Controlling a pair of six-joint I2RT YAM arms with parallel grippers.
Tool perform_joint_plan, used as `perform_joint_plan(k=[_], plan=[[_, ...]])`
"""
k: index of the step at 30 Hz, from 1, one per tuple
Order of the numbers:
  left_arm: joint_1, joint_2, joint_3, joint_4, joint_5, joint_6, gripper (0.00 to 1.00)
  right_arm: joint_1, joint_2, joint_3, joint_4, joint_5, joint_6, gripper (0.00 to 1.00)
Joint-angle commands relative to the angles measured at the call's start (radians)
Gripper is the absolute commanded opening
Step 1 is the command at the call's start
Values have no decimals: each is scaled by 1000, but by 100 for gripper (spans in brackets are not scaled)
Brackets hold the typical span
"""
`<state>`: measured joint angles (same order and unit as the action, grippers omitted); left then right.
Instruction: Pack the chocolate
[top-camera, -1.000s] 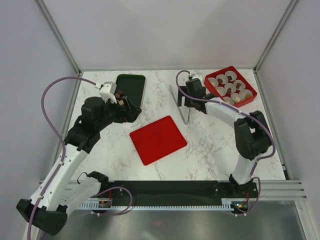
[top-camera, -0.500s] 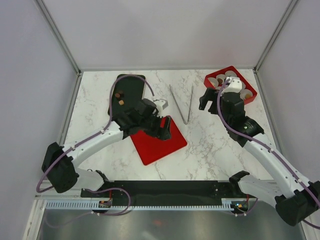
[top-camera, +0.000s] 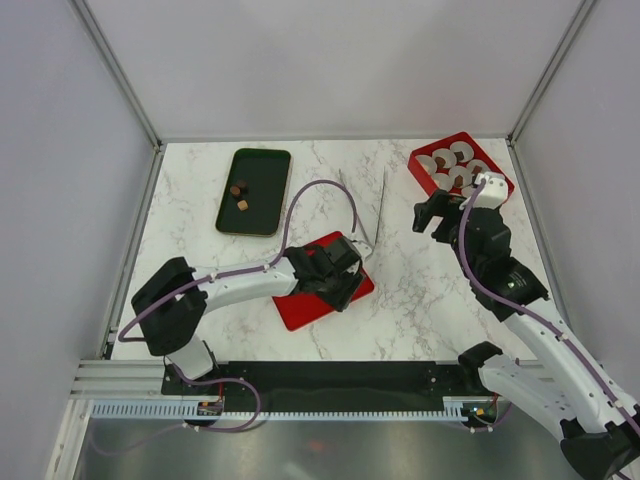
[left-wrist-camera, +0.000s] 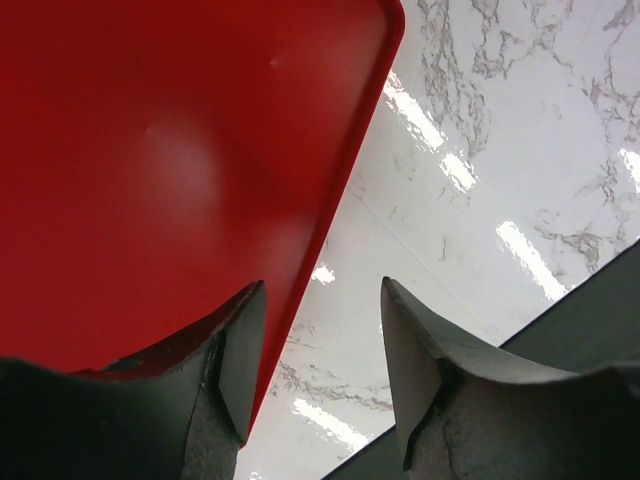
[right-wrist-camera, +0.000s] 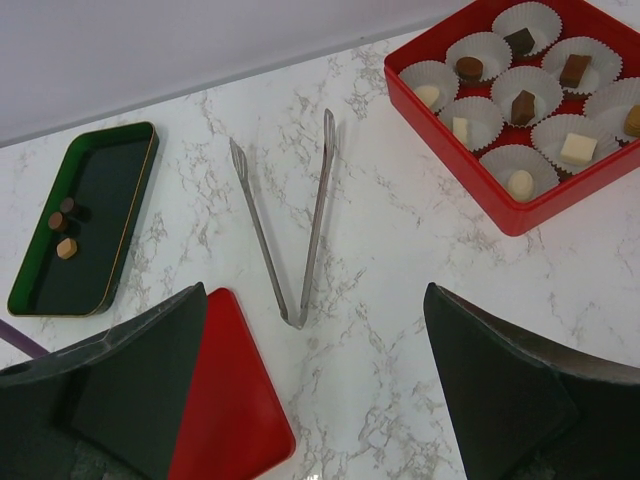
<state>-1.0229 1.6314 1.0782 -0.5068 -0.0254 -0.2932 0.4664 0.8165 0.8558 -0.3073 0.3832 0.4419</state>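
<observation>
Left hand (left-wrist-camera: 322, 300) astride red lid (left-wrist-camera: 170, 150) edge; right hand (right-wrist-camera: 314, 290) agape near tongs (right-wrist-camera: 316, 200)

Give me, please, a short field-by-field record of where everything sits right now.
left pincer: open, jaws straddling an edge of the red lid, one over the lid, one over the marble table
right pincer: open, empty, above the table
tongs: lying flat on the table, untouched
green tray: three loose chocolates at one long side
red box: paper cups, each visible one holding a chocolate
</observation>
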Motion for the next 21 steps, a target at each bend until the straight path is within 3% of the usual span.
perform_joint_plan(k=[1, 11, 21], plan=[[-14, 24, -21, 92, -73, 46, 55, -2, -20, -15, 20, 13, 9, 98], [-28, 139, -50, 154, -80, 42, 44, -5, -39, -15, 2, 25, 3, 98], [-39, 116, -12, 97, -87, -23, 3, -3, -10, 46, -10, -61, 15, 98]])
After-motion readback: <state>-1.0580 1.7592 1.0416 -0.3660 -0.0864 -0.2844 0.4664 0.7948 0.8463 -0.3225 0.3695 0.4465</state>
